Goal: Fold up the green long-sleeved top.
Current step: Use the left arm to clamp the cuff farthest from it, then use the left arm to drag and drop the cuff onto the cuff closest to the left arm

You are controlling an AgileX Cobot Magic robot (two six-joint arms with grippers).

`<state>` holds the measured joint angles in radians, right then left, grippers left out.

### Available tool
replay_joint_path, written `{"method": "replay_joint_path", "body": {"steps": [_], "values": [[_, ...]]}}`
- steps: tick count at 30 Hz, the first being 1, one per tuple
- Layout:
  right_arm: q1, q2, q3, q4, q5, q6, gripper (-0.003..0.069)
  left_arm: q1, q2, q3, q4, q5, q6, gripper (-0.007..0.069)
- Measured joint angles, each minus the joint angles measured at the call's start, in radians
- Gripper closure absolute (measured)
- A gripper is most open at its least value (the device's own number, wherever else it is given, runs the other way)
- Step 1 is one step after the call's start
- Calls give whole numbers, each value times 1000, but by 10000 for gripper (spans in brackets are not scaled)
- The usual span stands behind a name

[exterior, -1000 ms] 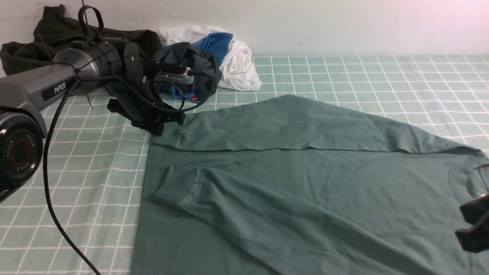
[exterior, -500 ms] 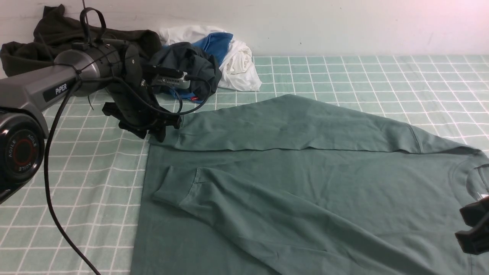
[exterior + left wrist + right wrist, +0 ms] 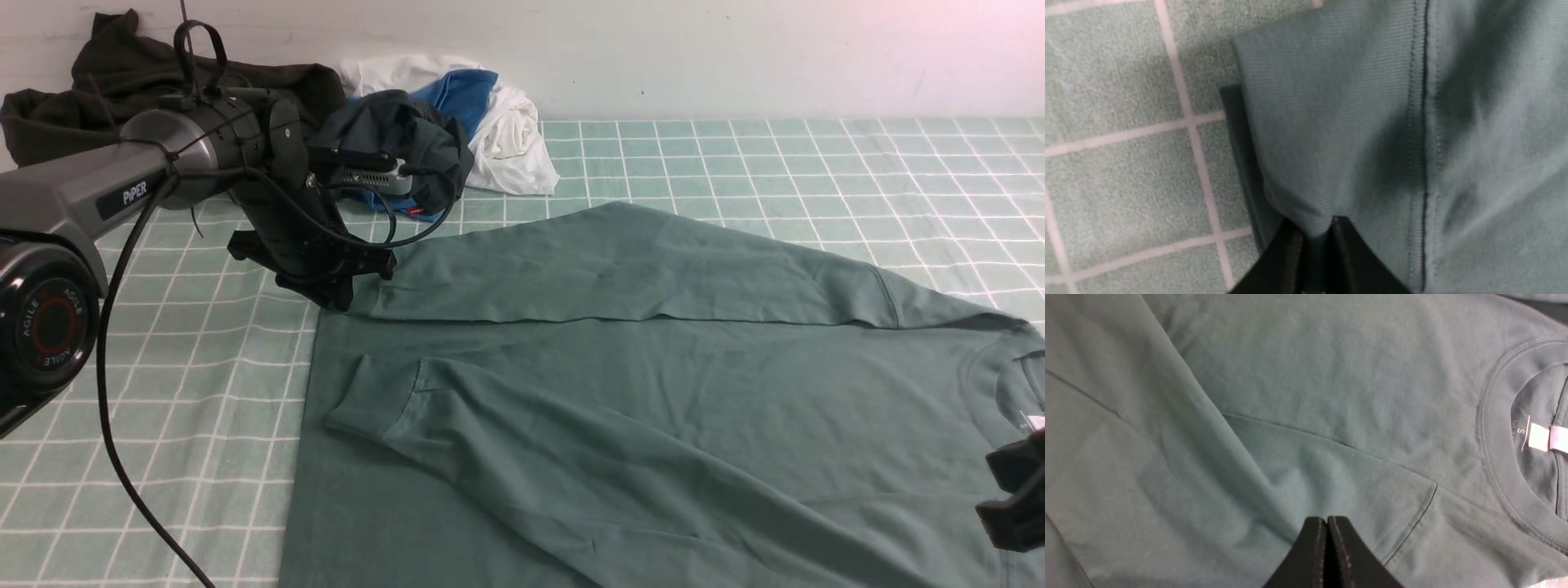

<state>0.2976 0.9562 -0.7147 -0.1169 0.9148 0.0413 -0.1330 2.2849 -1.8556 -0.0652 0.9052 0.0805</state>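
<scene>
The green long-sleeved top (image 3: 653, 392) lies flat across the checked cloth, both sleeves folded in over the body and the neck at the right. My left gripper (image 3: 339, 298) sits at the far sleeve's ribbed cuff (image 3: 1310, 122). In the left wrist view the left gripper (image 3: 1316, 228) is shut on a pinched fold of that cuff. My right gripper (image 3: 1016, 498) hovers near the collar at the right edge. Seen from the right wrist, the right gripper (image 3: 1327, 520) is shut with nothing between its fingers, above the top's shoulder seam, well to the left of the neck label (image 3: 1539, 437).
A very dark olive garment (image 3: 122, 73) is heaped at the back left by the wall. Beside it lie a charcoal garment (image 3: 400, 131) and white and blue clothes (image 3: 506, 122). The left arm's black cable (image 3: 106, 392) hangs down over the green checked tablecloth (image 3: 775, 163).
My left gripper opened, shifted slightly at the far sleeve's end, and closed on the cuff. The right gripper has hardly moved.
</scene>
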Motion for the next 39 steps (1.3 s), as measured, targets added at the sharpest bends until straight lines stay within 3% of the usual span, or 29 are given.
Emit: {"method": "replay_joint_path", "body": {"steps": [11,19,26,32,39], "values": [[0,0,0,0,3,0,673,-13,-100,0,-11,42,6,598],[0,0,0,-20,-14,0,673,-141,-274,0,-106,252,89,598],[0,0,0,-11,-14,0,673,-248,-472,4,-129,326,34,598],[58,-6,0,11,-12,-4,673,-252,-683,207,-127,324,-33,598],[157,-27,0,-38,67,-7,673,-252,-844,799,-158,65,-56,598]]}}
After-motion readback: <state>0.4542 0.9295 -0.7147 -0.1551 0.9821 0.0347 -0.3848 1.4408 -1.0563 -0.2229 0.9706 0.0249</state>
